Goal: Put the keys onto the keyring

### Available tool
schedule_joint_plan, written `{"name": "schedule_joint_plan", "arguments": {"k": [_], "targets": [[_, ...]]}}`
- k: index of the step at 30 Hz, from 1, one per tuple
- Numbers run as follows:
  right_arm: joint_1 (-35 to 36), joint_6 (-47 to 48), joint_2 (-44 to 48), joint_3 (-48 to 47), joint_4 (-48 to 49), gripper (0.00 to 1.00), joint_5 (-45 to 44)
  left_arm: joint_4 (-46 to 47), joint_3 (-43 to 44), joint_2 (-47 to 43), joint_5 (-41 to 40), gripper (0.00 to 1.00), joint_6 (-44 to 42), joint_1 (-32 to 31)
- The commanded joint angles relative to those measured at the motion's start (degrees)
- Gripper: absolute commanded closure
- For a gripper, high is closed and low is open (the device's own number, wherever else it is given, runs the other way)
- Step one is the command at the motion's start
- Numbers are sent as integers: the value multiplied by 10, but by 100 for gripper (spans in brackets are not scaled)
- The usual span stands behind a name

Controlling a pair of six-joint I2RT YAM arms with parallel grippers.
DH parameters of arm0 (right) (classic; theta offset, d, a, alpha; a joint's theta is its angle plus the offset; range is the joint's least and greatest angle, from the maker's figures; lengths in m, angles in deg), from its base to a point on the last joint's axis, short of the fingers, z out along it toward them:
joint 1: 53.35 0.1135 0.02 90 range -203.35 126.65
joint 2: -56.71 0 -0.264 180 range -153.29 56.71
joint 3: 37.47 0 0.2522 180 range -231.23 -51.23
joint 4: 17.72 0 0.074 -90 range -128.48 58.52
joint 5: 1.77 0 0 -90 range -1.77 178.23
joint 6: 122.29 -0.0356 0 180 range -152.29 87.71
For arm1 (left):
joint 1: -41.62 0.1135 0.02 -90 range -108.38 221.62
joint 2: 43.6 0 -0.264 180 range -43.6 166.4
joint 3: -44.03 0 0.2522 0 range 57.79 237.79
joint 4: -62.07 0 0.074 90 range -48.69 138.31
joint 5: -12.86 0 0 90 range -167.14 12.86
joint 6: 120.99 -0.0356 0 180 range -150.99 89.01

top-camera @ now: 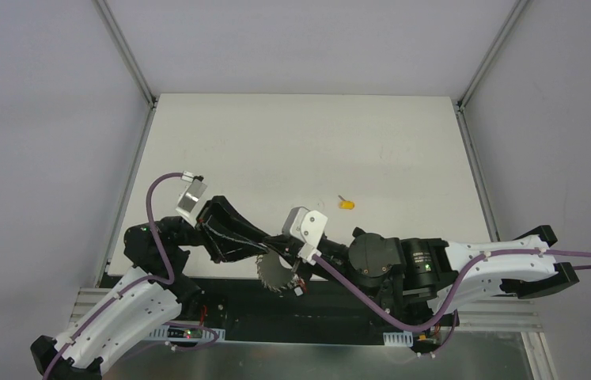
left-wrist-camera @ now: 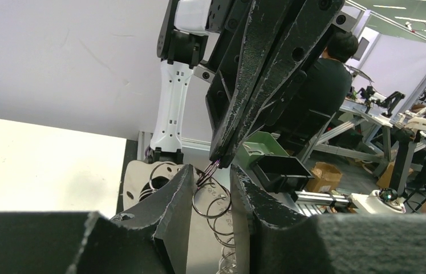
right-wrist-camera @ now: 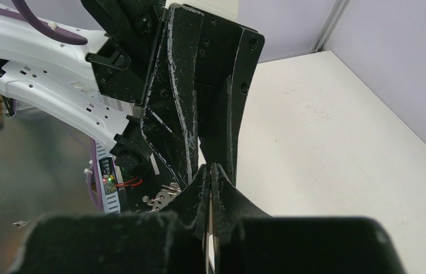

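My right gripper [top-camera: 296, 269] is shut on the thin silver keyring [left-wrist-camera: 201, 201], and a sliver of metal shows between its closed tips [right-wrist-camera: 209, 168]. The ring hangs from those tips [left-wrist-camera: 222, 160] over the near table edge, where the top view shows a round toothed silver shape [top-camera: 274, 273]. My left gripper [left-wrist-camera: 210, 168] is open, one finger on each side of the ring; I cannot tell if it touches. A few small silver keys [right-wrist-camera: 162, 198] show beside the right fingers. A yellow-headed key [top-camera: 346, 204] lies alone on the table. The blue key is out of view.
The white table [top-camera: 300, 150] stretches behind both grippers, with metal frame posts at its back corners. Both grippers meet over the table, just behind its near edge. The left arm's black fingers [right-wrist-camera: 179, 97] crowd close above the right gripper.
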Motion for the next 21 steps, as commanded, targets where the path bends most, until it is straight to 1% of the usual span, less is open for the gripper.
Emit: {"name": "schedule_joint_plan", "arguments": {"k": [1, 6, 13, 17, 20, 21], "targets": [[-1, -13, 15, -25, 24, 100, 11, -18, 21, -17, 2, 70, -27, -6], [-1, -14, 21, -22, 22, 100, 10, -63, 29, -36, 5, 59, -50, -6], [-1, -17, 21, -21, 20, 100, 15, -89, 35, -50, 1, 55, -69, -6], [-1, -18, 22, -22, 18, 100, 20, -91, 40, -45, -1, 57, -75, -6], [-1, -18, 21, -22, 16, 100, 23, -91, 44, -42, 0, 67, -79, -6], [-1, -19, 21, -22, 15, 100, 24, -91, 45, -41, 0, 72, -79, -6]]}}
